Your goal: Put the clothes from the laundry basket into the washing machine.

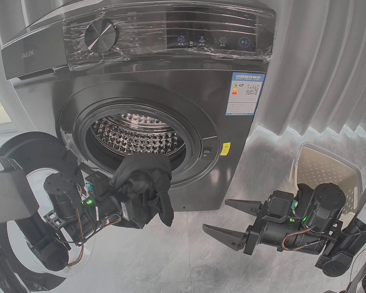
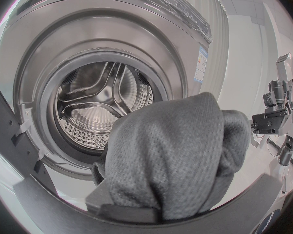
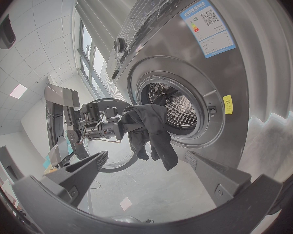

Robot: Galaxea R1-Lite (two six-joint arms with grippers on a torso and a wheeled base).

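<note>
**Holding a dark garment [image 1: 144, 176] at the mouth of the washing machine [image 1: 150, 82]**

The left gripper [image 1: 128, 208] is clamped on the bunched dark garment. The cloth wraps over its fingers, so how far apart they stand cannot be seen, but the garment hangs from this grip alone. In the head view the upper bunch sits right at the lower rim of the round door opening, in front of it and outside the drum [image 1: 138, 137]. Two loose tails of fabric droop below the gripper, clear of the floor [image 1: 191, 261]. In the left wrist view the cloth [image 2: 172, 153] bulges up in front of the camera, with the shiny ribbed drum visible past it.

The right gripper [image 1: 227, 220] is wide open and holds nothing. Its two pointed fingers are spread well apart and aim towards the machine's lower front. It hangs above the floor, well apart from the garment and to the right of the door opening.

The machine's round door [image 1: 28, 151] is swung fully open to the left, behind the left arm. The white perforated laundry basket [image 1: 325, 167] stands on the floor to the right of the machine, just behind the right arm and in front of the pale pleated curtain [image 1: 325, 62]. What the basket holds cannot be made out.
</note>
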